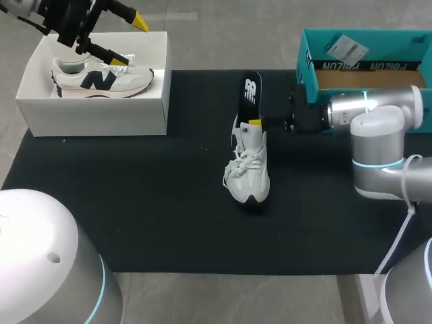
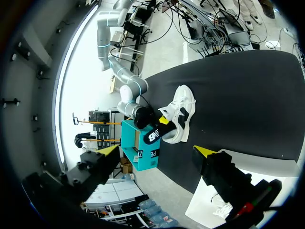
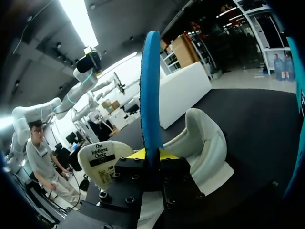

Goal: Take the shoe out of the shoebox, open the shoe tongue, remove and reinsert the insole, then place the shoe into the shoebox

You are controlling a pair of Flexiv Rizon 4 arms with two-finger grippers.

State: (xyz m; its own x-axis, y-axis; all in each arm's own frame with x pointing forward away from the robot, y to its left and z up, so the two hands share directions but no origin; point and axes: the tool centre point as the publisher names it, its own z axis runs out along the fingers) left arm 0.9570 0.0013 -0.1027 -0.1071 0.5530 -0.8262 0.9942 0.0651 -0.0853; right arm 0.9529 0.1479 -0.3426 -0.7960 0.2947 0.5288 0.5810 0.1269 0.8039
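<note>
From above, the shoe [image 1: 251, 172] sits mid-mat [image 1: 135, 202], toe toward six o'clock. The insole [image 1: 251, 91] stands out of its heel toward twelve, pinched low down by the right gripper [image 1: 255, 123], which comes in from three o'clock. I'd say it grips that end so the free length can slide along the shoe's opening. The teal shoebox [image 1: 307, 57] lies open at two o'clock, close behind the right arm's wrist. Its near wall is the edge to mind. The left gripper [image 1: 129, 42] hangs spread and empty over the white shoebox [image 1: 101, 115] at ten o'clock, parked clear of the work, with a second shoe [image 1: 101, 79] lying inside.

From the left wrist, the left gripper [image 2: 158, 150] has its fingers wide apart. Far ahead at its twelve o'clock are the shoe [image 2: 183, 107] and the insole [image 2: 153, 135], with bare mat [image 2: 248, 95] all round the shoe.

From the right wrist, the right gripper [image 3: 148, 154] is pressed on the insole [image 3: 150, 86], seen edge-on and upright. The shoe [image 3: 205, 138] is just beside it at two o'clock, with open mat beyond.
</note>
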